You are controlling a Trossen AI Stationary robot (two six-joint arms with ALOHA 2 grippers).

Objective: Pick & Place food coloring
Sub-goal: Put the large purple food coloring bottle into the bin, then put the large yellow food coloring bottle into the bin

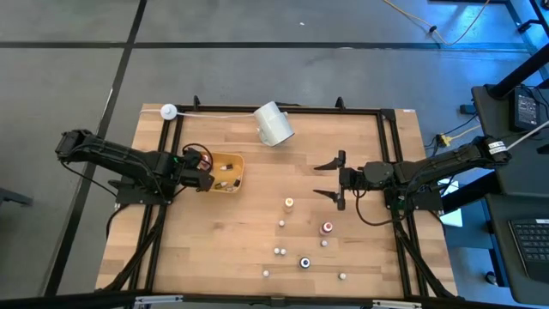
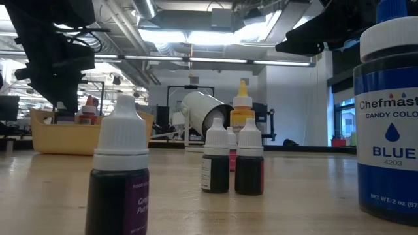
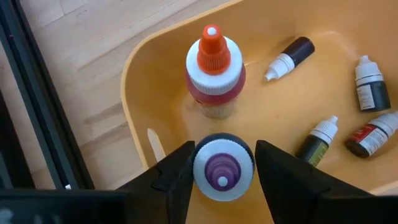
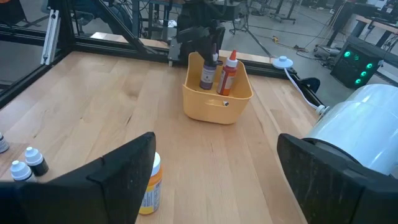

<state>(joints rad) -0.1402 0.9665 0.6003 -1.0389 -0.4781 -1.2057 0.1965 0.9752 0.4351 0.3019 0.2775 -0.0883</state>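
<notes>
Inside the yellow tray [image 3: 134,87], your left gripper [image 3: 222,165] stands partly open around the purple-capped food coloring bottle [image 3: 222,174]; lifting off-centre risks tipping it onto the orange-capped bottle [image 3: 215,68] just beside it.

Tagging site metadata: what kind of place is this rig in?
Probably a robotics lab or workshop: exposed ceiling ducts, a black metal frame around the wooden table, and cabled electronics beside it.
</notes>
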